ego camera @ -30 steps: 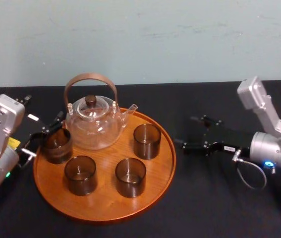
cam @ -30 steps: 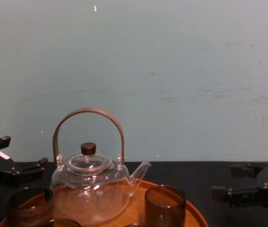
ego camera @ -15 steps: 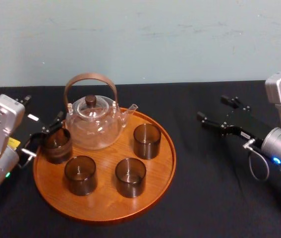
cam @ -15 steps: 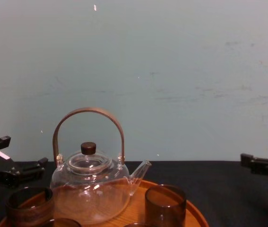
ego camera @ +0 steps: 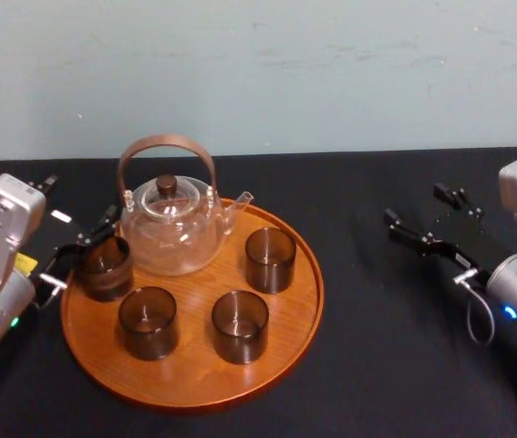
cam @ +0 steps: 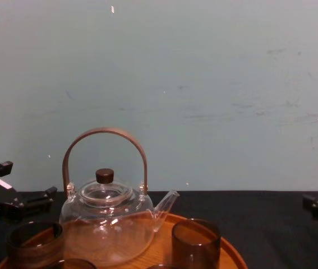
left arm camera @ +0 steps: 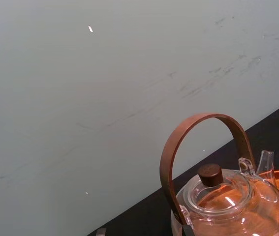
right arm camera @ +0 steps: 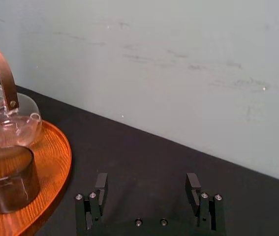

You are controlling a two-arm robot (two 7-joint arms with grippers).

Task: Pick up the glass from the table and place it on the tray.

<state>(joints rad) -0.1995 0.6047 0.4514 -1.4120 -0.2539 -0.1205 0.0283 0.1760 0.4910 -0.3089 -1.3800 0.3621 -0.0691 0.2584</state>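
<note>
The round orange-brown tray (ego camera: 194, 370) carries several dark smoked glasses. One glass (ego camera: 270, 259) stands at its right side, two more at the front. A fourth glass (ego camera: 105, 266) sits at the left rim. My left gripper (ego camera: 83, 248) is open, its fingers spread in the air above and behind that left glass; contact is not visible. Well clear of the tray on the right, my right gripper (ego camera: 415, 204) hangs over the black cloth, open and empty. The right wrist view shows its fingers (right arm camera: 101, 183) wide apart, with the tray (right arm camera: 55, 157) and a glass (right arm camera: 4, 182) off to the side.
A clear glass teapot (ego camera: 171, 228) with a brown arched handle stands at the back of the tray, close to the left gripper. A black cloth (ego camera: 377, 365) covers the table. A pale wall (ego camera: 331, 73) rises behind it.
My right gripper has drawn back to the right, away from the tray, staying open and empty. The left arm, the glasses and the teapot have not moved.
</note>
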